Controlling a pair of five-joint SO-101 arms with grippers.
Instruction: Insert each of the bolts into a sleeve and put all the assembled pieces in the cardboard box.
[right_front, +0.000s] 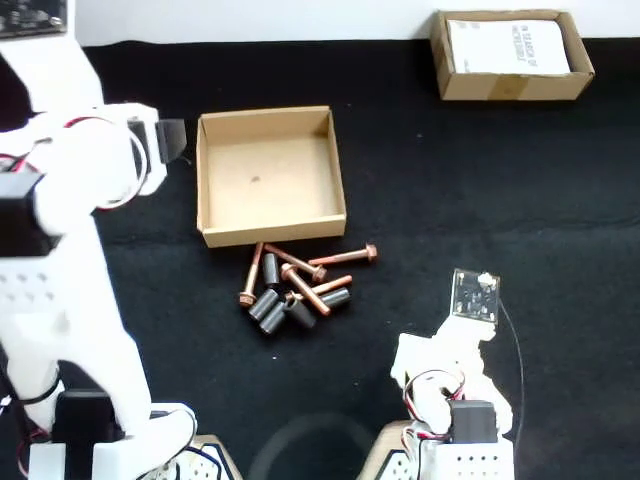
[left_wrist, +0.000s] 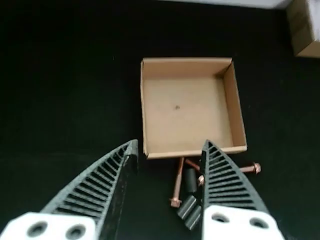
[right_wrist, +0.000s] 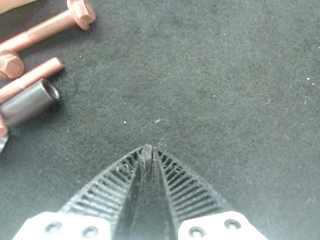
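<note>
Bolts (right_front: 343, 257) look stiff, smooth and prone to rolling; we'd pinch one mid-shank. Our left gripper (left_wrist: 170, 143) gapes empty; our right gripper (right_wrist: 147, 147) is closed on nothing.

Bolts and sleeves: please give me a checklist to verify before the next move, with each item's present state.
1. The cardboard box is open and empty: ok.
2. The bolts and sleeves lie in a pile beside the box, outside it: ok.
3. The left gripper is open, holding nothing: ok.
4. The right gripper is open for a grasp: not ok, it is shut.
5. Some bolt already sits in a sleeve: cannot tell, pieces overlap.
</note>
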